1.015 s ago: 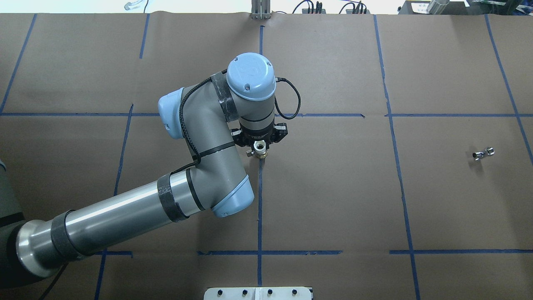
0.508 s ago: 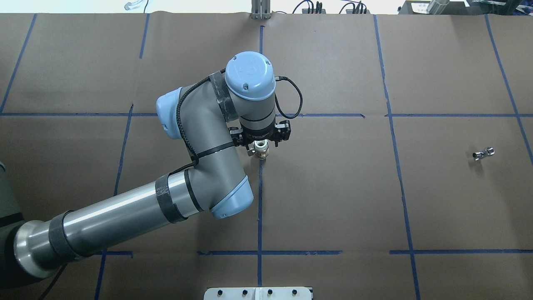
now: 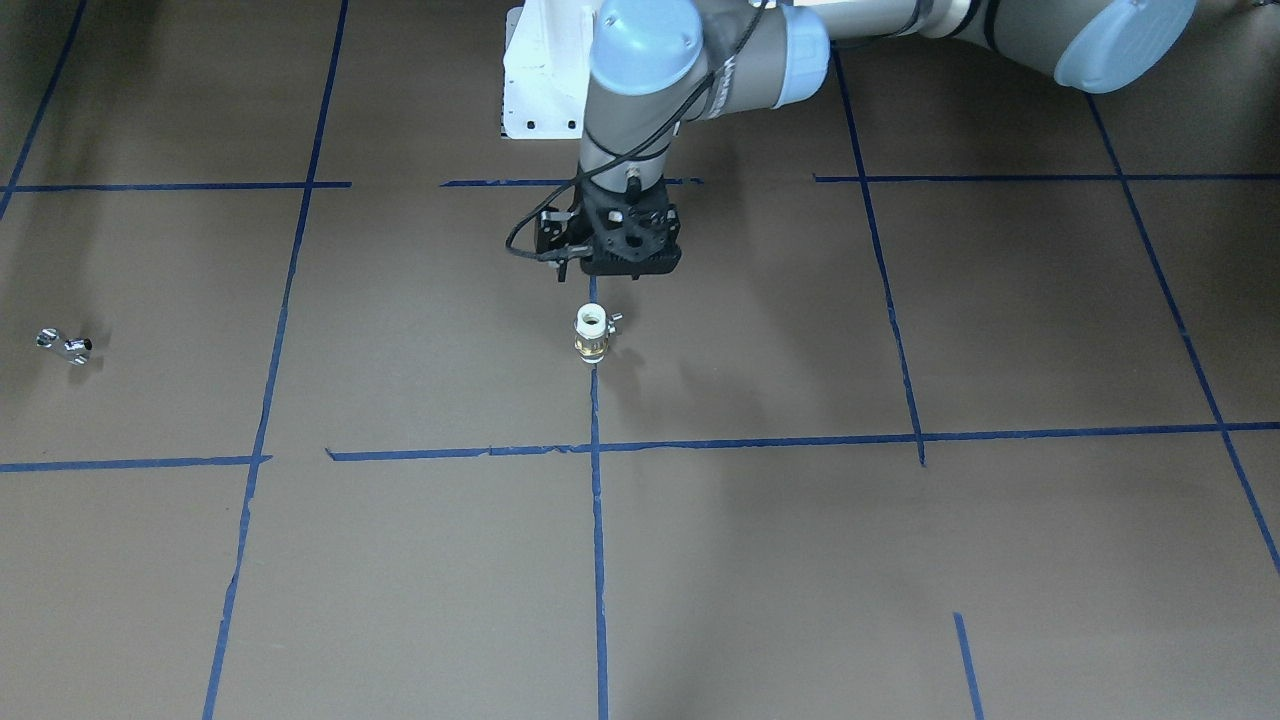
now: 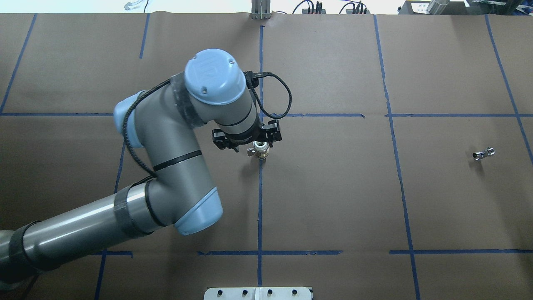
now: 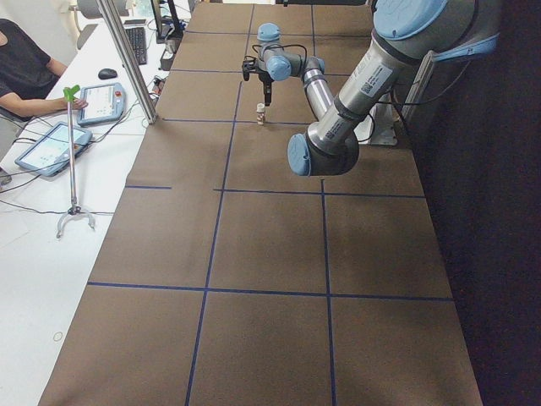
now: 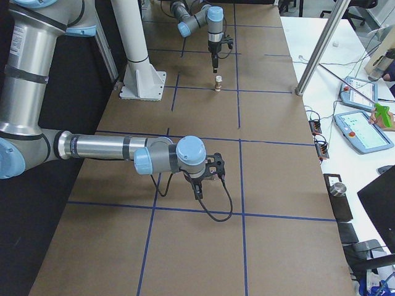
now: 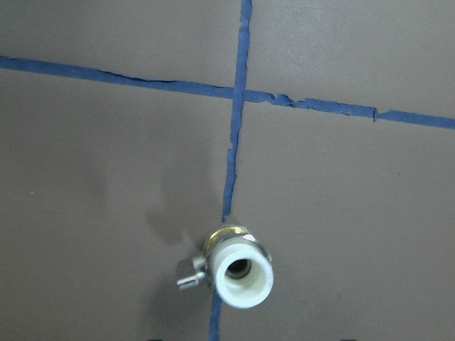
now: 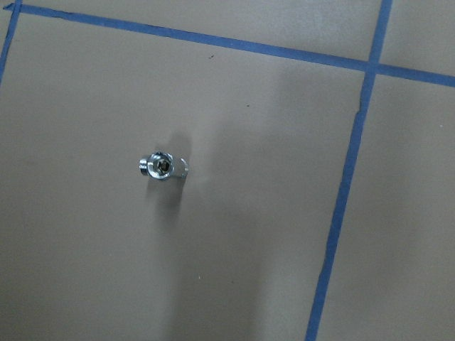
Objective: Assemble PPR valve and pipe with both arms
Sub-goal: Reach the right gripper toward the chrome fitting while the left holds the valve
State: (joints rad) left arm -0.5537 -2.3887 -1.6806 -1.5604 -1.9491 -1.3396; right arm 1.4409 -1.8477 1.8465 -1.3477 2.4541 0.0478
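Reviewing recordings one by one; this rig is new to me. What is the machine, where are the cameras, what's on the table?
Two robot arms with two-finger grippers work at a brown table. Cameras look from overhead, the front, both table ends and each wrist. A stubby valve, white plastic ends and brass middle, stands upright on a blue tape line below the left gripper. A tiny shiny chrome bent pipe lies on the robot's right, in the right wrist camera's view. Neither is held.
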